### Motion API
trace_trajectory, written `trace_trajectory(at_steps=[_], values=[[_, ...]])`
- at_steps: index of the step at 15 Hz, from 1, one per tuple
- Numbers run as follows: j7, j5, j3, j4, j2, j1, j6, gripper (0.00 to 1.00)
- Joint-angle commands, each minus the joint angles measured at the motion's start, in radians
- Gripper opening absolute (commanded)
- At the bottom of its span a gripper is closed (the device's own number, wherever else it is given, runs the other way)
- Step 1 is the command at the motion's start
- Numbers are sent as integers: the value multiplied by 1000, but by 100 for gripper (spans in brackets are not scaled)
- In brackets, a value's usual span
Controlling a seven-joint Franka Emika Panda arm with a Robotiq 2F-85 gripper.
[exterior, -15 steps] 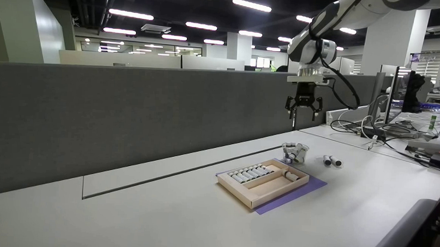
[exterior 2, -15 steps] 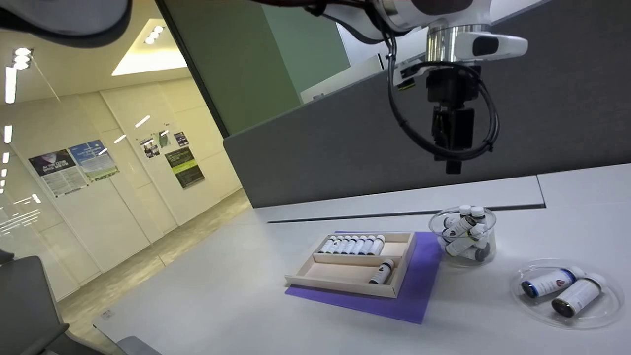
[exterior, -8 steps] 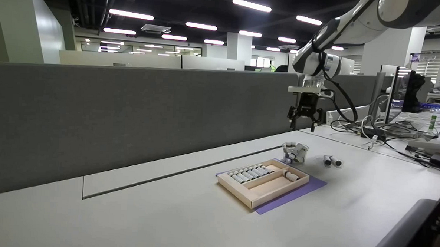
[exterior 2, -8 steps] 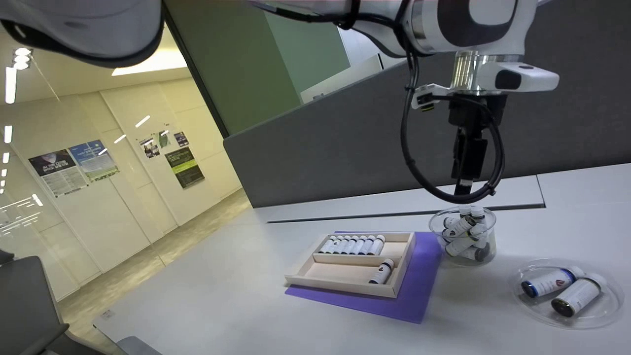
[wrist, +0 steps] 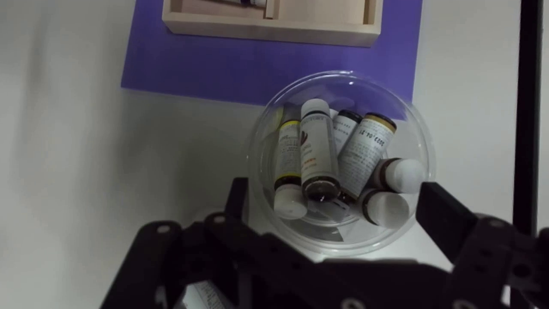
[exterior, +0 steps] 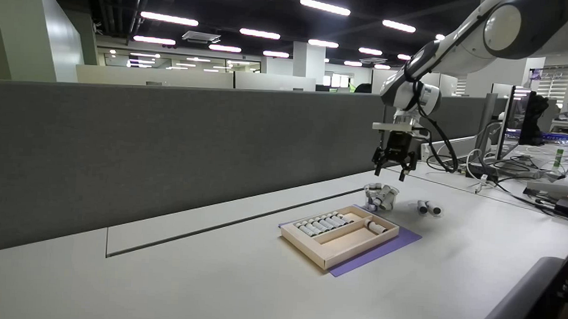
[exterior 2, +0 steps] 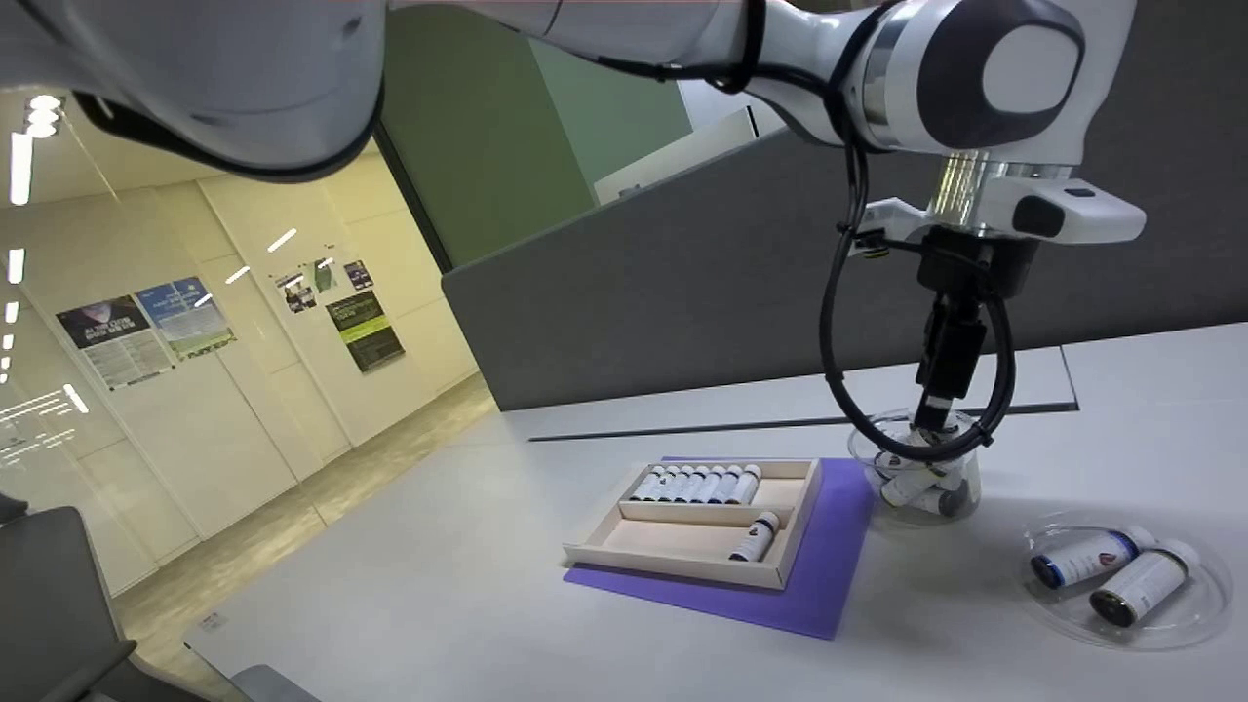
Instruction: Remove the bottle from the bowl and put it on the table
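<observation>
The bowl (exterior 2: 866, 468) is a small clear round vessel on the off-white table (exterior 2: 458, 595). It also shows in the wrist view (wrist: 256, 146). Several white-labelled bottles (wrist: 319, 150) with white caps lie jumbled inside it; they show in an exterior view too (exterior: 383, 197). My gripper (exterior: 389, 175) hangs above the bowl, tilted slightly, its jaws wide apart with nothing between them. In the wrist view its fingertips (wrist: 238, 189) stand on either side of the bowl's near half. In an exterior view the gripper (exterior 2: 933, 417) overlaps the bowl's rim and a cable hides some bottles.
A tan wooden tray (exterior 2: 673, 573) with several bottles sits on a purple mat (exterior 2: 829, 575) beside the bowl. A clear dish (exterior 2: 1209, 624) on the other side holds two bottles. A dark grey partition (exterior: 169, 159) runs along the back. Cables (exterior: 514, 164) and monitors stand at the far end.
My arm has come down from high above the table towards the bowl, and the gripper has tilted a little. The jaws stay open. The bowl, bottles and tray have not moved.
</observation>
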Motion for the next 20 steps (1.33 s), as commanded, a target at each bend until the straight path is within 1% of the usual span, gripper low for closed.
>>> trace_trajectory(at_steps=[1,5,12,13,14,15,16,18,20], values=[[65,0,25,92,56,-21,-73,100],[100,-8,30,127,90,-17,-141,100],[178,-8,35,198,145,-26,-186,100],[180,-10,37,207,151,-28,-194,75],[189,-12,37,216,157,-28,-199,75],[192,-12,38,225,162,-29,-204,68],[196,-12,40,234,167,-31,-204,58],[201,-17,41,249,173,-32,-213,42],[201,-21,42,264,180,-31,-212,29]])
